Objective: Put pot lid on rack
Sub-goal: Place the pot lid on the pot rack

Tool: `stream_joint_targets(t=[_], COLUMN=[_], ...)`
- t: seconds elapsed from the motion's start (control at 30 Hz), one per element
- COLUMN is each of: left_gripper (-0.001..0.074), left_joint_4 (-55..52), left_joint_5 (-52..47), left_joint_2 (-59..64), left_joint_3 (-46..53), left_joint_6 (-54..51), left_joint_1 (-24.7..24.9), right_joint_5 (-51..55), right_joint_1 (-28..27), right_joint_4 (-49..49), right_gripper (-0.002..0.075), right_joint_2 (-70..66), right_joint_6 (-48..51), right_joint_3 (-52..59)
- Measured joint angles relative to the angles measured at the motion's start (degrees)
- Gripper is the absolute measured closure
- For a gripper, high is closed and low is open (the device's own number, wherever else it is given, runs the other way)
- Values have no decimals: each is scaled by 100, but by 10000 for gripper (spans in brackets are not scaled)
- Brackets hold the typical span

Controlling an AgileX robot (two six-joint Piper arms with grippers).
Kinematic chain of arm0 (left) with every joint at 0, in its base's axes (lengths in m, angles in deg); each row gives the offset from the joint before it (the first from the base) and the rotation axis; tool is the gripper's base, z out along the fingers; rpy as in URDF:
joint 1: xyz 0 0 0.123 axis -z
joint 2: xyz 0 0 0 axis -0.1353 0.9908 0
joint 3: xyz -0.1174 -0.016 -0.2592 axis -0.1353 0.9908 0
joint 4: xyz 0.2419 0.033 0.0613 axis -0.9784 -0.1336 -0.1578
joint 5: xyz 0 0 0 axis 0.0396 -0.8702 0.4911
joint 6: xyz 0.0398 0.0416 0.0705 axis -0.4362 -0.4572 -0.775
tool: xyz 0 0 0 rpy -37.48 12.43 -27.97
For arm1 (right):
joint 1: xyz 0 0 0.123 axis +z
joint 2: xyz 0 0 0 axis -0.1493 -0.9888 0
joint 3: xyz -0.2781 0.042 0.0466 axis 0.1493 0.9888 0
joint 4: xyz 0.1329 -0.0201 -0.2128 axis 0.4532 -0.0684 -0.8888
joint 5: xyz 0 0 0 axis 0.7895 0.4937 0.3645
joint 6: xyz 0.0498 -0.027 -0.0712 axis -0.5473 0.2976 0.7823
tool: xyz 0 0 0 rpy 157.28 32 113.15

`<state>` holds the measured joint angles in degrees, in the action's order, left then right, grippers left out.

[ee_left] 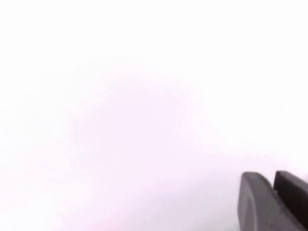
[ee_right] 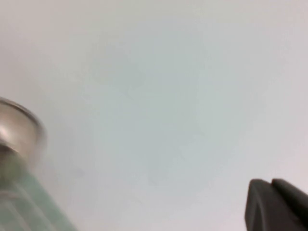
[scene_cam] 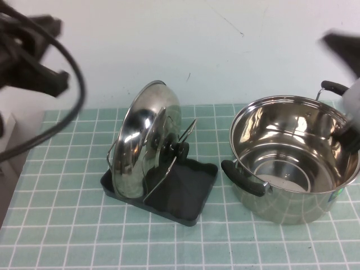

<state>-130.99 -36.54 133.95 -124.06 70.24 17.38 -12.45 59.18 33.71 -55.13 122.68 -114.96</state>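
Lid (scene_cam: 145,143) stands on edge in the rack (scene_cam: 194,194), mid desk, knob toward the pot (scene_cam: 292,160). Left gripper (scene_cam: 39,73) is up off the far-left corner, nearer; right gripper (scene_cam: 343,48) far right. Left jaws are nearly shut, right jaws shut. I judge it placed.

I can read no text, label, brand or number anywhere: not on the pot lid (scene_cam: 143,143), the rack (scene_cam: 194,194) or my table (scene_cam: 67,236).
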Motion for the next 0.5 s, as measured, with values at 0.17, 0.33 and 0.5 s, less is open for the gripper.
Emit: stream_joint_targets(t=[0.17,0.33,0.5], left_gripper=[728,733,735], left_joint_4=[35,203,2385], left_joint_5=[-633,-2306,-4098], left_joint_2=[-532,-622,-600], left_joint_3=[0,0,-54], left_joint_6=[-15,-1040,-2941], left_joint_1=[0,0,0], right_joint_5=[-1857,-3472,-4218], right_joint_1=[10,10,10], right_joint_4=[1355,1517,1517], right_gripper=[727,727,727], right_joint_2=[406,782,1105], right_joint_6=[2304,3831,4560], right_joint_3=[-579,-914,-1008])
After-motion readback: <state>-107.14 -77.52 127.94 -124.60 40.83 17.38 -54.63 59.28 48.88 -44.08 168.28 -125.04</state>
